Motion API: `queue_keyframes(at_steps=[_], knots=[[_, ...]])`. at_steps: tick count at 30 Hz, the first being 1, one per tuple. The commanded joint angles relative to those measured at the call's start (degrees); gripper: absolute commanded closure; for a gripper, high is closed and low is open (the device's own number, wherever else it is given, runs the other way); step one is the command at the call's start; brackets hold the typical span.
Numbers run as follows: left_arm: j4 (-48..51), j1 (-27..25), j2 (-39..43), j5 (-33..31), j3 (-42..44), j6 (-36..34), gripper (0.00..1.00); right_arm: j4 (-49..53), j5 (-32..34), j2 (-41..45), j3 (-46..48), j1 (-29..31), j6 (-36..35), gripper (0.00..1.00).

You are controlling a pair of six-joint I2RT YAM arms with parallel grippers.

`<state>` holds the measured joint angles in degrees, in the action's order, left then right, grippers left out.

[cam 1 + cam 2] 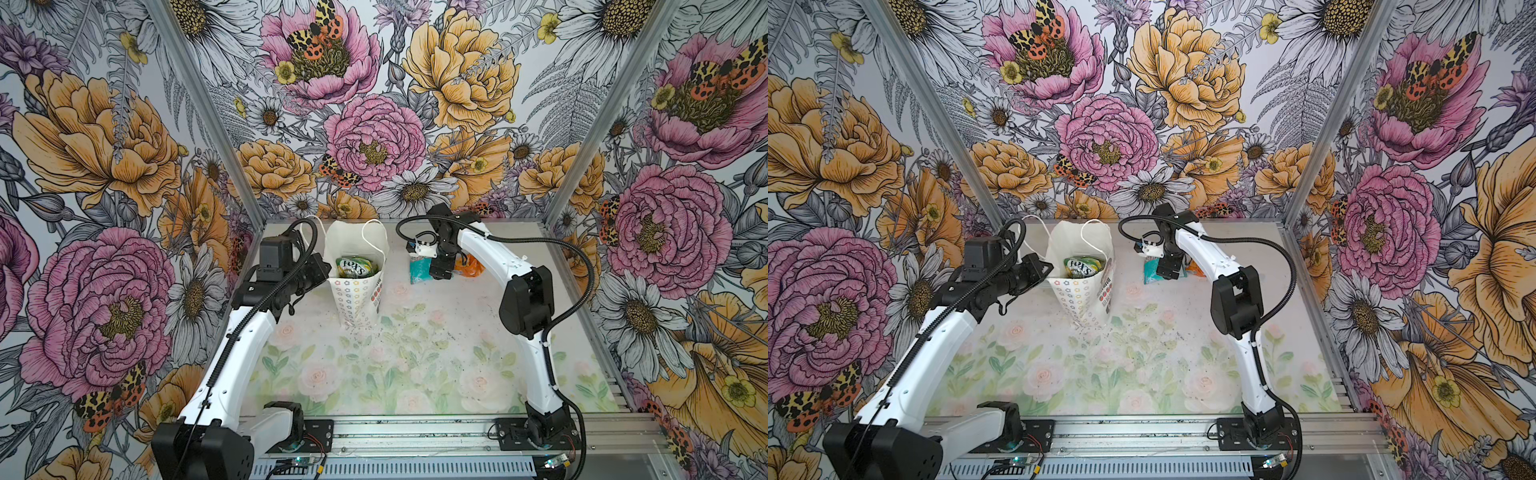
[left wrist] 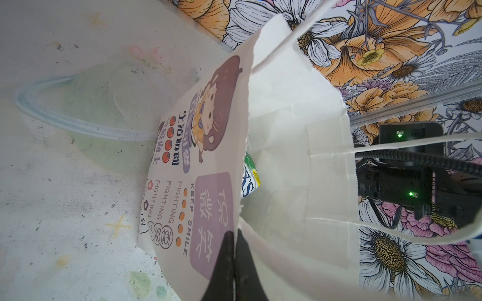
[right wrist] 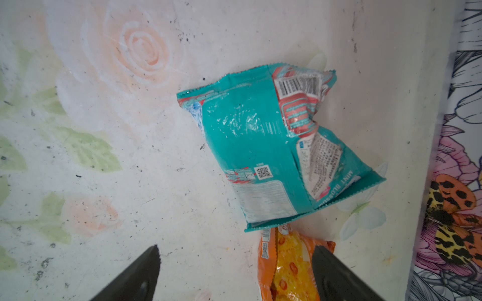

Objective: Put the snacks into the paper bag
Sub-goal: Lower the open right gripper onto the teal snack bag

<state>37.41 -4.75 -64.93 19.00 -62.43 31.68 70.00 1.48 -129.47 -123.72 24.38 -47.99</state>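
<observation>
The white paper bag [image 1: 353, 299] [image 1: 1079, 297] stands open at the back of the table in both top views. A green-yellow FOX'S packet [image 1: 355, 266] [image 1: 1082, 266] [image 2: 251, 179] lies inside it. My left gripper [image 2: 234, 234] [image 1: 322, 270] is shut on the rim of the bag's printed left wall [image 2: 208, 208]. A teal-white packet [image 3: 273, 146] [image 1: 419, 270] [image 1: 1151, 272] and an orange packet [image 3: 287, 265] [image 1: 471, 266] [image 1: 1196, 270] lie flat on the table to the right of the bag, end to end. My right gripper [image 3: 236, 247] [image 1: 442, 270] hovers open just above them, and the orange packet lies below its jaws.
The floral back wall [image 3: 456, 156] rises close behind the two packets. The table mat [image 1: 395, 365] has a faded rose print. The bag's white cord handles [image 1: 372, 237] stick up above its mouth. Metal rails [image 1: 415, 436] run along the front edge.
</observation>
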Motion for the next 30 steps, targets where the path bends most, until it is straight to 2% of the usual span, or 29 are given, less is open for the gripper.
queue_keyframes(at_steps=[1, 18, 30], knots=[[1.2, 0.3, 0.2, 0.1, 1.2, 0.7, 1.0, -0.8, 0.0, -1.5, -0.2, -0.4, -1.3, 0.08], [1.2, 0.8, 0.0, -0.2, 1.1, 0.7, 1.0, -12.7, -0.9, -4.8, 0.3, -1.3, -7.6, 0.09], [1.2, 1.1, -0.1, -0.5, 1.0, 0.9, 1.0, -14.0, -3.2, -8.2, -0.1, -1.5, -10.0, 0.09]])
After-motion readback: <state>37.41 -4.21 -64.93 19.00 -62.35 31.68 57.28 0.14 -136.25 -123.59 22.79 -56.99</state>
